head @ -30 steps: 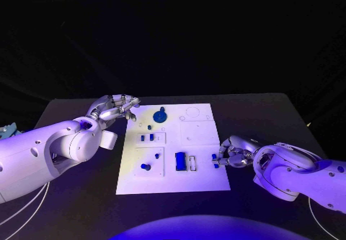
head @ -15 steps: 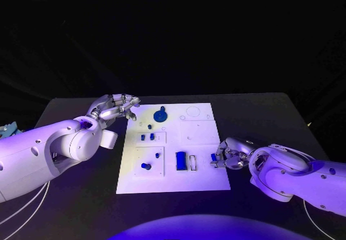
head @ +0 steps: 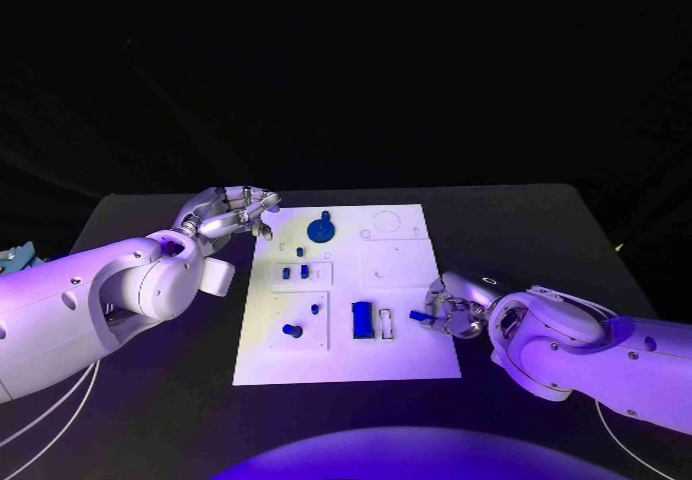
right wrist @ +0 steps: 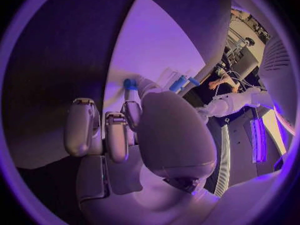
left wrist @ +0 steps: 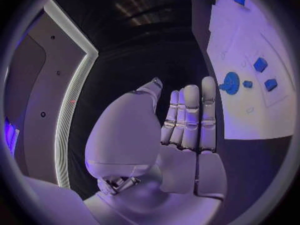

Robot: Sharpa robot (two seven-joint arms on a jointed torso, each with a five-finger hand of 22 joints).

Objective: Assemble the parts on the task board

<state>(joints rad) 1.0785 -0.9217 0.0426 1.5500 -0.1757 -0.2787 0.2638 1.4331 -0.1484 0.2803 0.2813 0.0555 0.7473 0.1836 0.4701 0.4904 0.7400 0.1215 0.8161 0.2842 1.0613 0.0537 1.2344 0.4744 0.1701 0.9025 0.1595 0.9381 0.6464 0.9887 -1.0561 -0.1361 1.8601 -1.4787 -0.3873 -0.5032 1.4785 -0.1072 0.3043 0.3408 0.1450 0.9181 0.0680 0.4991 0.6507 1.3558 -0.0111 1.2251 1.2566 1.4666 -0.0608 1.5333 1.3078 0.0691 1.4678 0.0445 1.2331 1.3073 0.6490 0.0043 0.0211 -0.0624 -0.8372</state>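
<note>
The white task board lies in the middle of the black table. My right hand rests over its right edge and pinches a small blue part just right of the narrow white slot frame; the same blue part sits at its fingertips in the right wrist view. A blue block stands beside the slot. My left hand hovers at the board's far left corner, fingers apart and holding nothing; the left hand has its fingers partly curled.
On the board lie a round blue part, two small blue pieces and a blue knob. The round blue part is near my left fingertips. Bare black table surrounds the board.
My right hand has shifted a little to the left over the board's right edge, carrying the small blue part towards the slot frame. The left hand has stayed in place.
</note>
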